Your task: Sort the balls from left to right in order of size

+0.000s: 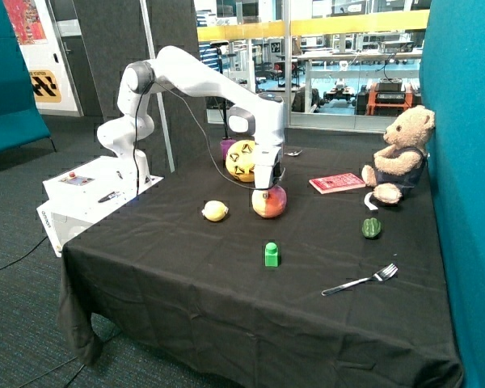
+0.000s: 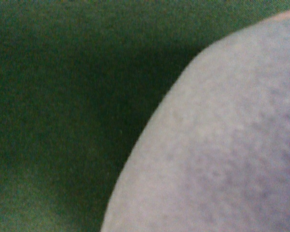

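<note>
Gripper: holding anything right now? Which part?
Cannot tell. The gripper sits on top of the red-orange ball, which fills only the right part of the wrist view, but no grip is visible.

The white arm (image 1: 196, 77) arched over from its base, wrist pointing straight down, gripper (image 1: 267, 188) sitting right on top of the red-orange ball (image 1: 269, 203).

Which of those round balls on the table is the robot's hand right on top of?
The red-and-yellow ball: the end effector sits directly on its top. The small yellow ball lies apart beside it, and the big yellow patterned ball sits behind.
</note>
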`<control>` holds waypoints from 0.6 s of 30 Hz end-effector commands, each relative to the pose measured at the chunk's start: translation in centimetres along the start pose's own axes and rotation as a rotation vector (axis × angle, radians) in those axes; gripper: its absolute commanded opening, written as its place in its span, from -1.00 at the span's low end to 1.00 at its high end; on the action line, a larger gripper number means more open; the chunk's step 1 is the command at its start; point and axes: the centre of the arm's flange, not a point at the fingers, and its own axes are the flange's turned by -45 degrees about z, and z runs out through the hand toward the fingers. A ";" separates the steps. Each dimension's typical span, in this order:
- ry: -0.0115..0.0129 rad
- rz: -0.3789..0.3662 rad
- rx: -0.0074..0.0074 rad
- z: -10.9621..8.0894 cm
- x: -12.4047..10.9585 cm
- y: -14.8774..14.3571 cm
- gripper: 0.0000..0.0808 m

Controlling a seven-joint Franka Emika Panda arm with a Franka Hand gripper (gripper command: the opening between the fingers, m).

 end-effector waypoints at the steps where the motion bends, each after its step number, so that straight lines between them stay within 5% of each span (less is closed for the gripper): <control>1: 0.0004 0.007 -0.0002 0.6 0.0 0.0 -0.92; 18: 0.0004 0.013 -0.0002 0.7 -0.2 0.5 -1.00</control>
